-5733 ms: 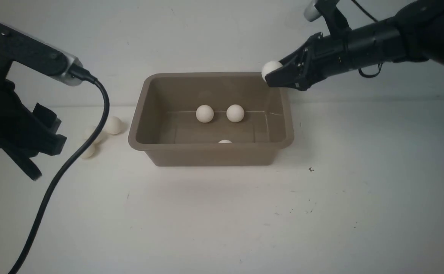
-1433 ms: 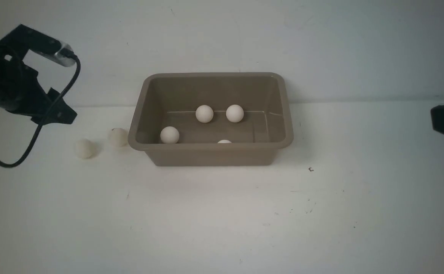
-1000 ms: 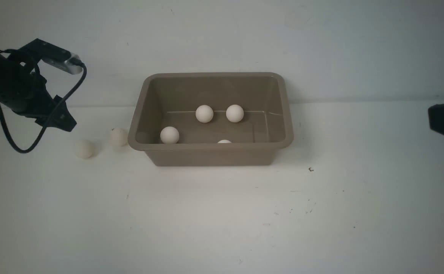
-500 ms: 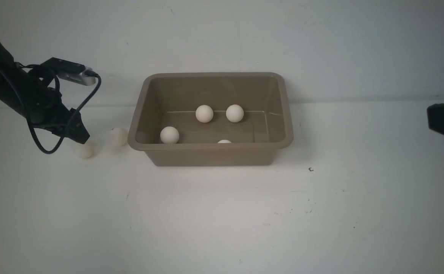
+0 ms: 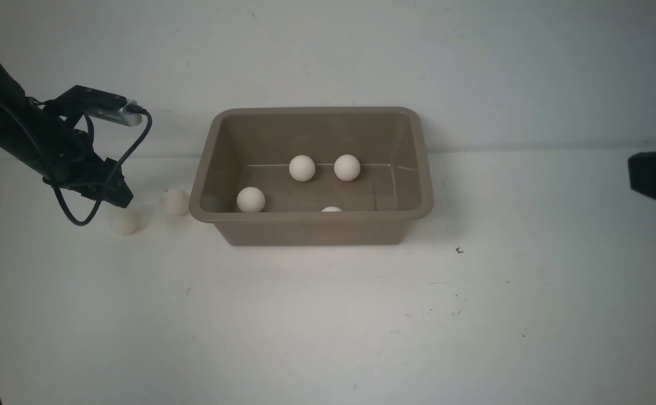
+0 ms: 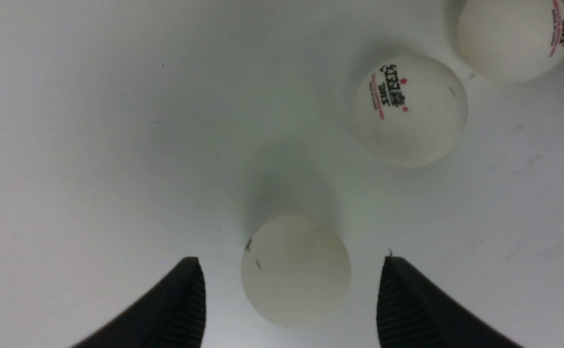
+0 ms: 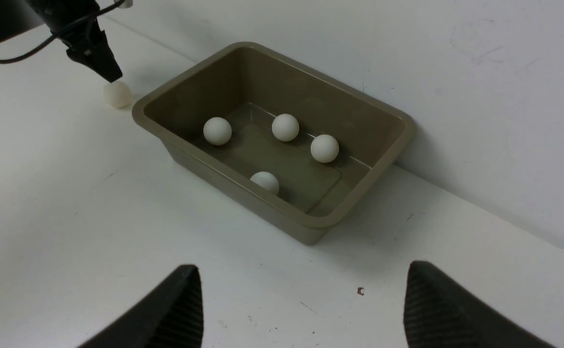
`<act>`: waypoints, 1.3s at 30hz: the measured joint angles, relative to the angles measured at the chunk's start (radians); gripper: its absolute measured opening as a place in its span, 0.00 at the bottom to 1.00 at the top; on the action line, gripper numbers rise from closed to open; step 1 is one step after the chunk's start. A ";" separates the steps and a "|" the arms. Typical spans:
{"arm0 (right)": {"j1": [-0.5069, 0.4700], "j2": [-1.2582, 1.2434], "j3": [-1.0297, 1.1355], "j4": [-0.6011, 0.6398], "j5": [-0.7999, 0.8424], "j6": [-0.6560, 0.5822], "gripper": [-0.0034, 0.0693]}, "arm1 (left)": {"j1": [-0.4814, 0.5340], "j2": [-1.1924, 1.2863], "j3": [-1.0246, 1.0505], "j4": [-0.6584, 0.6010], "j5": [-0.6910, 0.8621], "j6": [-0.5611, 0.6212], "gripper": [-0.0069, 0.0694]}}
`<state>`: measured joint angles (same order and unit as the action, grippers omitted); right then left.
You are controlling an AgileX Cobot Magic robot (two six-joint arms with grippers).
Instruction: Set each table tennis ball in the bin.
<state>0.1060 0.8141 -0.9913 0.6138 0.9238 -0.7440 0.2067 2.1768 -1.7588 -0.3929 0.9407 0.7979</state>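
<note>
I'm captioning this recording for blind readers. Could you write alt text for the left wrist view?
The left gripper, jaws open, hovers above a plain white ball on the white table without touching it. Beyond it lie a printed ball and a second printed ball, cut off by the frame's edge.

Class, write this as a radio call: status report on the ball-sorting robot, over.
Left gripper open above one table ball, no contact. Right gripper open, empty. Four balls in bin. Two more balls nearby, clear of the fingers.
</note>
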 joint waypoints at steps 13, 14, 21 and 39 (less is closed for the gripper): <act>0.000 0.000 0.000 0.008 -0.001 -0.006 0.74 | 0.000 0.048 0.000 -0.004 0.027 -0.015 0.65; 0.000 0.000 0.000 0.008 -0.001 -0.006 0.74 | 0.000 0.049 0.000 -0.004 0.027 -0.015 0.65; 0.000 0.000 0.000 0.008 -0.009 -0.009 0.74 | 0.000 0.067 -0.002 -0.004 0.020 -0.015 0.65; 0.000 0.000 0.000 0.019 -0.024 -0.036 0.71 | 0.000 0.078 -0.056 0.010 0.029 -0.007 0.54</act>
<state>0.1060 0.8141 -0.9913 0.6327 0.9001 -0.7803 0.2067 2.2543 -1.8149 -0.3826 0.9698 0.7913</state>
